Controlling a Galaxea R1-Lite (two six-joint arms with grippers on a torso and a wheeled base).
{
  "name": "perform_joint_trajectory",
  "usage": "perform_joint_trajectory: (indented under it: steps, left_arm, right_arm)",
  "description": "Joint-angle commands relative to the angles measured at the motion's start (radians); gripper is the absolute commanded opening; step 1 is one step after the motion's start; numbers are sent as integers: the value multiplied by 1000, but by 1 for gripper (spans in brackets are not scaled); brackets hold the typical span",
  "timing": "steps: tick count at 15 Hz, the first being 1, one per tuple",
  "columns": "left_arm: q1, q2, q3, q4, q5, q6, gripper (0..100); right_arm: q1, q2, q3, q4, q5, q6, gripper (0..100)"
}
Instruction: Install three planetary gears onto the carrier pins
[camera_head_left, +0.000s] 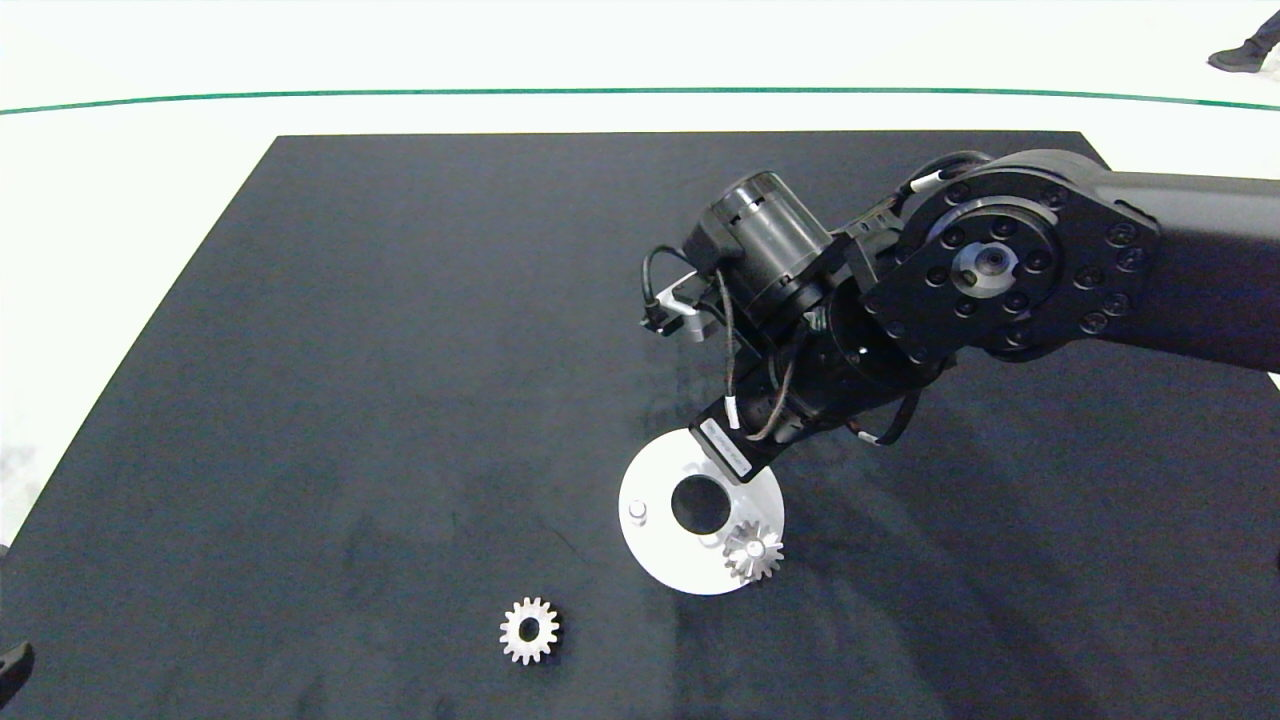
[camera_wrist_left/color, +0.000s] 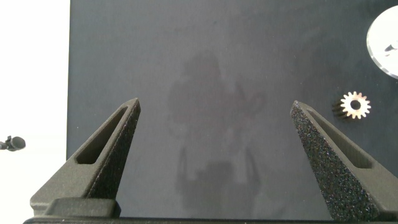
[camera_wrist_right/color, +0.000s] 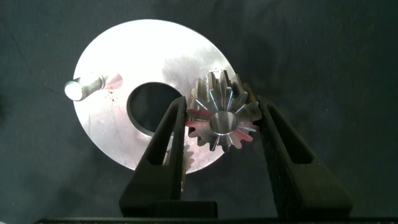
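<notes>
The white disc (camera_head_left: 655, 555) lies on the black mat with its carrier pins upright. One bare pin (camera_head_left: 637, 513) stands at its left. A silver planetary gear (camera_head_left: 752, 550) sits on the near-right pin. My right arm's wrist (camera_head_left: 760, 400) covers the disc's far side. There, in the right wrist view, my right gripper (camera_wrist_right/color: 219, 102) is shut on another gear (camera_wrist_right/color: 221, 121) over the disc (camera_wrist_right/color: 112, 56), a pale round face filling its centre hole. The bare pin (camera_wrist_right/color: 81, 90) stands across the hole. A loose gear (camera_head_left: 529, 630) lies on the mat, near-left of the disc. My left gripper (camera_wrist_left/color: 215, 104) hangs open over bare mat.
The left wrist view catches the loose gear (camera_wrist_left/color: 356, 106) and the disc's rim (camera_wrist_left/color: 385, 37) off to one side. White floor surrounds the mat (camera_head_left: 350, 350). A green line (camera_head_left: 600, 91) and a person's shoe (camera_head_left: 1240, 55) lie beyond its far edge.
</notes>
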Motion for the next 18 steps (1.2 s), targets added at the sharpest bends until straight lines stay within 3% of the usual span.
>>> perform_joint_trajectory:
  steps: [1,18]
  left_arm:
    - [0,2,0,1,1,1,100]
    - [-7,3,1,1,-1,1,100]
  right_arm:
    - [0,4,-18,9,0,-1,19]
    - [-2,45,-29,18,8,-2,19]
